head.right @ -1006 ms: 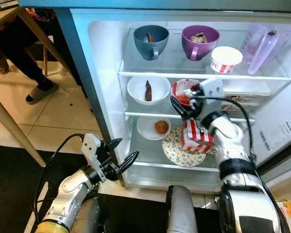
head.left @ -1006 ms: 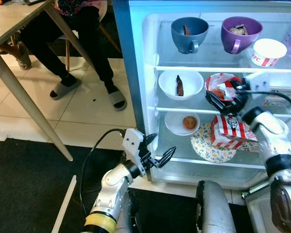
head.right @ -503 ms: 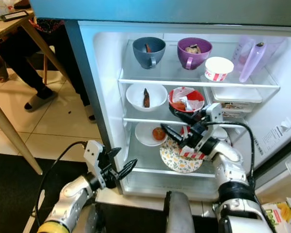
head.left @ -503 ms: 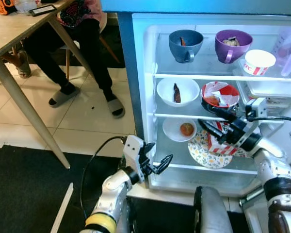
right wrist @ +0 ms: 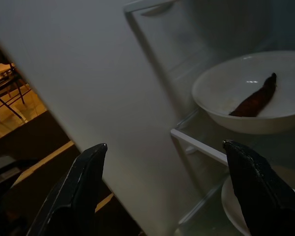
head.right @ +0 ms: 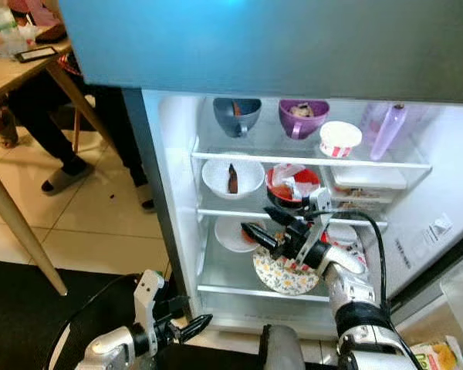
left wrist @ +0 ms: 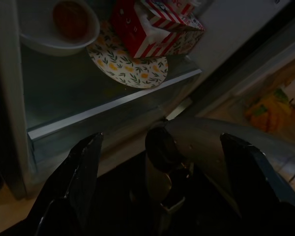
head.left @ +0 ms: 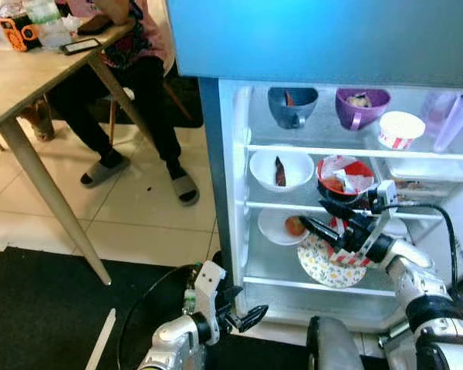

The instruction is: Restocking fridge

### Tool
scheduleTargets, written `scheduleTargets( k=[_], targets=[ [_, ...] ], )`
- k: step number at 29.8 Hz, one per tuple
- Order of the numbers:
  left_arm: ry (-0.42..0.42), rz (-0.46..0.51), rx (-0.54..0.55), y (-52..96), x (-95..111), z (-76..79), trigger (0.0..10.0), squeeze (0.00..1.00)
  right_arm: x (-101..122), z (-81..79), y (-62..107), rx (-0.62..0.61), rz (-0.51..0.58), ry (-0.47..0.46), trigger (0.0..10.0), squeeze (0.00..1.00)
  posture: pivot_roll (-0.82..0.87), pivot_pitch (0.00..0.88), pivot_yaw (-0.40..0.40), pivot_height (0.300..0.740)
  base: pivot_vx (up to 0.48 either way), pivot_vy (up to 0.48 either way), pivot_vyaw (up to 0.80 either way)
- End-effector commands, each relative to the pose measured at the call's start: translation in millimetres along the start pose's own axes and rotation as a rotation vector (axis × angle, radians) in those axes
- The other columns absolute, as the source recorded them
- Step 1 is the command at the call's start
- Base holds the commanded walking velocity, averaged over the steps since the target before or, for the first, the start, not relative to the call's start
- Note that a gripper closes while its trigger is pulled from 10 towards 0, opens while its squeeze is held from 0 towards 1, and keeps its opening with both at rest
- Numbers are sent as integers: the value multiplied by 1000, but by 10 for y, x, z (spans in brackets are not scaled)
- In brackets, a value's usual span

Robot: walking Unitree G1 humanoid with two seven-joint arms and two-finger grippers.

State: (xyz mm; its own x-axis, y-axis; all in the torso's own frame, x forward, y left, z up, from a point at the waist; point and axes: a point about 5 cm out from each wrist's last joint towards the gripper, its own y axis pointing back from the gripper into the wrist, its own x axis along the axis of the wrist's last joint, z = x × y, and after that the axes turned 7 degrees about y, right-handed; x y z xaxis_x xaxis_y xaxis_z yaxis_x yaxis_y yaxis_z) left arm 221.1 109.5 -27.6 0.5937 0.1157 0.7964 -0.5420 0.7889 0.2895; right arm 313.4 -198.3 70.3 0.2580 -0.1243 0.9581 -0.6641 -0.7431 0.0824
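The fridge (head.left: 233, 193) stands open before me. My right gripper (head.left: 322, 220) is open, hovering at the front of the lower shelf, just below the red bowl (head.left: 344, 176) of wrappers on the middle shelf. Its fingers (right wrist: 83, 182) hold nothing and face the white bowl with a dark brown piece (right wrist: 250, 93). Behind it sit a flowered plate (left wrist: 130, 61), a red-and-white striped box (left wrist: 147, 24) and a white bowl with an orange lump (head.left: 285, 225). My left gripper (head.left: 241, 310) is open and empty, low in front of the fridge's bottom edge.
On the top shelf stand a blue-grey mug (head.left: 292, 105), a purple mug (head.left: 362, 108), a striped paper cup (head.left: 400, 129) and a purple pitcher (head.left: 447, 119). A person's legs (head.left: 139, 116) are under a wooden table (head.left: 31, 77) to the left. A black mat (head.left: 46, 308) covers the floor.
My right gripper has let go of the red bowl, opened and drawn back from the middle shelf. The left arm has sunk lower. The camera has pulled back and up.
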Motion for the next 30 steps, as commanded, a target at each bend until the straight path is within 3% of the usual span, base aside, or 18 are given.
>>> scheduleTargets(
  k=[1, 8, 10, 17, 21, 30],
  targets=[
    [15, -35, 35, 105, -73, -78, 10000, 0, -124, 4, 49, -23, -58, -12, 10000, 0, -19, 0, 10, 633, 0, 0, 0],
    [73, -90, 107, 231, -254, -144, 10000, 0, -264, 27, 143, -74, -76, -79, 10000, 0, -22, 0, 9, 653, 0, 0, 0],
    [148, -115, 159, 373, -415, -180, 10000, 0, -379, 48, 236, -133, -114, -100, 10000, 0, -18, 0, 9, 657, 0, 0, 0],
    [212, -141, 195, 501, -555, -195, 10000, 0, -419, 61, 319, -146, -103, -129, 10000, 0, -21, 0, 11, 657, 0, 0, 0],
    [311, -167, 230, 633, -748, -168, 10000, 0, -540, 32, 454, -125, -93, -228, 10000, 0, -25, 0, 11, 657, 0, 0, 0],
    [348, -202, 247, 702, -867, -137, 10000, 0, -707, -39, 579, -101, -100, -331, 10000, 0, -24, 0, 16, 667, 0, 0, 0]
  ],
)
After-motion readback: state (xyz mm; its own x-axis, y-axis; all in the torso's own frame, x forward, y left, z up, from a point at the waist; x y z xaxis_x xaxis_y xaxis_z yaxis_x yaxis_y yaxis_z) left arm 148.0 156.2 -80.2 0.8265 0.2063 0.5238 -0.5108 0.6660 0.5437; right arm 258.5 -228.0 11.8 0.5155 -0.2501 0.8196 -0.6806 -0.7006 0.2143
